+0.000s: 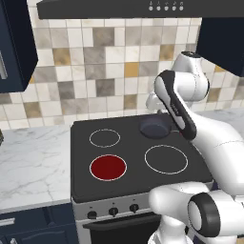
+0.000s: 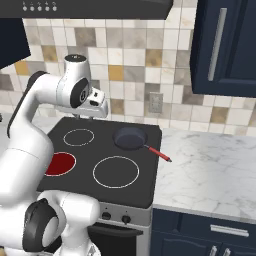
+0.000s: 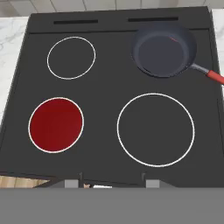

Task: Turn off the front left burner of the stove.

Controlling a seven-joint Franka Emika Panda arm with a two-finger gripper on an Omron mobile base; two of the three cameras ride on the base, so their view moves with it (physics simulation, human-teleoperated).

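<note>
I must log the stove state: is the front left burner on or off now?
On. The front left burner glows deep red; the other rings on the stove are dark.

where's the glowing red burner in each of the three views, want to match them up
Left base view: the front left burner sits lower centre-left, near the stove's front edge.
Right base view: it lies at middle left, partly cut off by the white arm.
Hand view: it is at the left, below the small empty ring.
Shared landmark: the dark pan on the back right burner, diagonally opposite.
</note>
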